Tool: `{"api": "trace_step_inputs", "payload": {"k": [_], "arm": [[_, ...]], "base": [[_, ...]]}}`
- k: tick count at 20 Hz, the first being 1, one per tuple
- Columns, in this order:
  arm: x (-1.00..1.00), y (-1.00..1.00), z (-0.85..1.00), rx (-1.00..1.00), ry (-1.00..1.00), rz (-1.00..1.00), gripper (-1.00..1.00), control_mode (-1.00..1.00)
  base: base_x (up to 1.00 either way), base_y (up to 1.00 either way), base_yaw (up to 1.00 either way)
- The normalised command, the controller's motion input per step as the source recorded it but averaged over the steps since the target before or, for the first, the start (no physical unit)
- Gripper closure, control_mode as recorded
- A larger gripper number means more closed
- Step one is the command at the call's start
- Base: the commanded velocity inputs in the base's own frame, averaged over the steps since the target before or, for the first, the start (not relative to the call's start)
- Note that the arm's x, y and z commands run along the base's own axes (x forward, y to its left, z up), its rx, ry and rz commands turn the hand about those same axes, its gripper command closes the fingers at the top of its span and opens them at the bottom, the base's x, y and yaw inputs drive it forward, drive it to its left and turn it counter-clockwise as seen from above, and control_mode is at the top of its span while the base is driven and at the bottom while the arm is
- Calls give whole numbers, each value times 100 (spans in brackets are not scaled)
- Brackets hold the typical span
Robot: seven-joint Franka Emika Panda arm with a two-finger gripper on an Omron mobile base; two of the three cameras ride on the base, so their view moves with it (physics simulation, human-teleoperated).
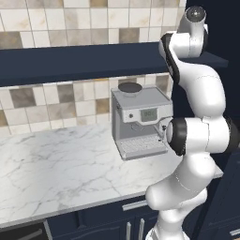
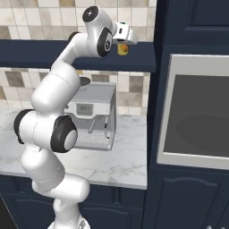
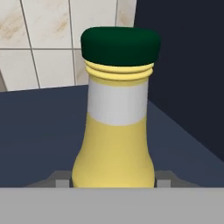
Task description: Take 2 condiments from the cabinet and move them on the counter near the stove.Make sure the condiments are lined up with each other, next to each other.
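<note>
The yellow condiment bottle (image 3: 114, 131) with a green cap stands upright on the dark navy shelf slab (image 3: 35, 131), close against the hand camera. My gripper (image 3: 112, 183) is shut on the bottle's lower body, one fingertip (image 3: 62, 182) pressed against each side. In the right base view the arm reaches up to the cabinet shelf (image 2: 36, 53), and the gripper (image 2: 123, 44) holds the yellow bottle (image 2: 123, 50) near the shelf's right end. The maroon bottle and the stove are out of view. The marble counter (image 1: 56, 164) lies below.
A steel coffee machine (image 1: 140, 122) stands on the counter under the shelf, also seen beside my arm (image 2: 91, 116). A tall navy unit with a built-in wall oven (image 2: 197, 112) closes off the right side. Tiled wall behind the shelf.
</note>
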Motion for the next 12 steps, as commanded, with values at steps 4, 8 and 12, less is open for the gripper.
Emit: {"api": "trace_step_inputs", "payload": {"k": [4,8,12], "arm": [[0,0,0,0,0,0,100,-100],[-30,1,0,0,-3,1,100,-100],[-81,0,2,0,-8,9,100,-100]], "base": [[0,0,0],[0,0,0],[0,0,0]]}}
